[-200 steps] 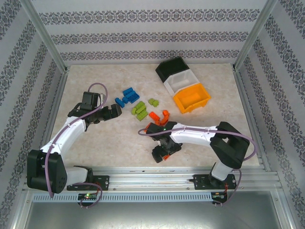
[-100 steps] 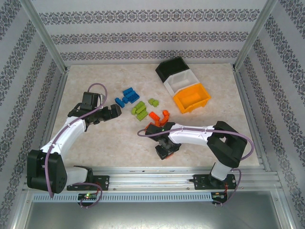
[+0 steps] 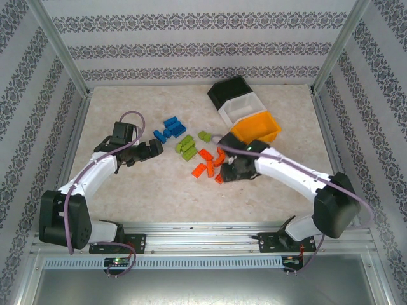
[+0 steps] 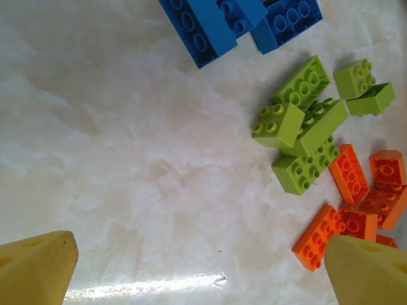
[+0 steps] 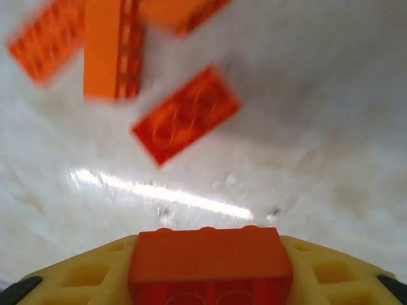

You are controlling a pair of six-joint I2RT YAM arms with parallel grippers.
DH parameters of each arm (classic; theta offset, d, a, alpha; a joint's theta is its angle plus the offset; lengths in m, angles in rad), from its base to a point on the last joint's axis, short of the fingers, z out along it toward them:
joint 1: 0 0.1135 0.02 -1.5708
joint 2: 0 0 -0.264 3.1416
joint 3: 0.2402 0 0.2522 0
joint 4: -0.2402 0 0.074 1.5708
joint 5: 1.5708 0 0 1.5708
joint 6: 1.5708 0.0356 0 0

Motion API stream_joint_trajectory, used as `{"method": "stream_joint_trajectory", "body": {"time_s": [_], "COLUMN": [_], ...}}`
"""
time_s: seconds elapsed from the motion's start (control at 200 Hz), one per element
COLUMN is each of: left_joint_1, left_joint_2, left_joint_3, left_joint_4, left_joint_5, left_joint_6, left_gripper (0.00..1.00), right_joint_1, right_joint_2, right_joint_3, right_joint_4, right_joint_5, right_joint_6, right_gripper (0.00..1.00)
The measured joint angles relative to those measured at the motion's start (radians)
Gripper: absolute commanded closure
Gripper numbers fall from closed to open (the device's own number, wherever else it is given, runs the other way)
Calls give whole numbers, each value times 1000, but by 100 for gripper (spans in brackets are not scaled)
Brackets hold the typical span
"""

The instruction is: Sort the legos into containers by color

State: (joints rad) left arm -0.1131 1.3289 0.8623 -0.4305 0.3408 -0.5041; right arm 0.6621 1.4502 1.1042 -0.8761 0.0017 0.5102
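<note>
Loose legos lie mid-table: a blue cluster [image 3: 170, 129], lime green ones [image 3: 186, 147] and orange-red ones [image 3: 205, 162]. The three containers stand in a row at the back right: black [image 3: 230, 92], white [image 3: 241, 111], orange-yellow [image 3: 259, 130]. My right gripper [image 3: 227, 171] hovers at the orange pile's right edge, just in front of the orange-yellow bin. It is shut on an orange-red brick [image 5: 210, 264] between its yellow fingers [image 5: 76, 276]. My left gripper [image 3: 149, 150] stands open left of the pile, with bare table between its fingertips [image 4: 38, 267]. The left wrist view has blue [image 4: 210, 28], green [image 4: 302, 121] and orange [image 4: 348, 175] bricks ahead.
Patterned walls [image 3: 203, 44] and metal posts [image 3: 60, 47] close in the table on three sides. An aluminium rail [image 3: 203, 232] runs along the near edge. Bare marbled tabletop [image 3: 152, 197] lies in front of the pile, between the two arms.
My right gripper closed on an orange-red brick near the front edge, then carried it back and right to the orange pile beside the bins. The left arm barely moved.
</note>
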Motion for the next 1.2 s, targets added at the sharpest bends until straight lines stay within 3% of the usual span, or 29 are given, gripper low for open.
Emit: {"method": "stream_joint_trajectory", "body": {"time_s": [0.185, 0.36, 0.55, 0.799, 1.019, 1.199], "left_joint_1": [0, 0, 0, 0, 0, 0], "left_joint_2": [10, 29, 29, 29, 29, 32], "left_joint_3": [3, 25, 37, 65, 82, 100], "left_joint_4": [12, 12, -1, -38, -60, -60], "left_joint_5": [11, 24, 25, 19, 13, 10], "left_joint_6": [-2, -2, -1, 3, 2, 2], "left_gripper": [0, 0, 0, 0, 0, 0], "right_joint_1": [-282, -422, -456, -459, -471, -470], "right_joint_2": [61, 260, 487, 634, 691, 689], "right_joint_3": [204, 385, 549, 621, 672, 726], "right_joint_4": [-7, -11, -30, -42, -52, -66], "right_joint_5": [-47, -59, -32, 4, 17, 28], "right_joint_6": [0, -17, -76, -130, -155, -178], "right_gripper": [57, 57, 57, 53, 30, 25]}}
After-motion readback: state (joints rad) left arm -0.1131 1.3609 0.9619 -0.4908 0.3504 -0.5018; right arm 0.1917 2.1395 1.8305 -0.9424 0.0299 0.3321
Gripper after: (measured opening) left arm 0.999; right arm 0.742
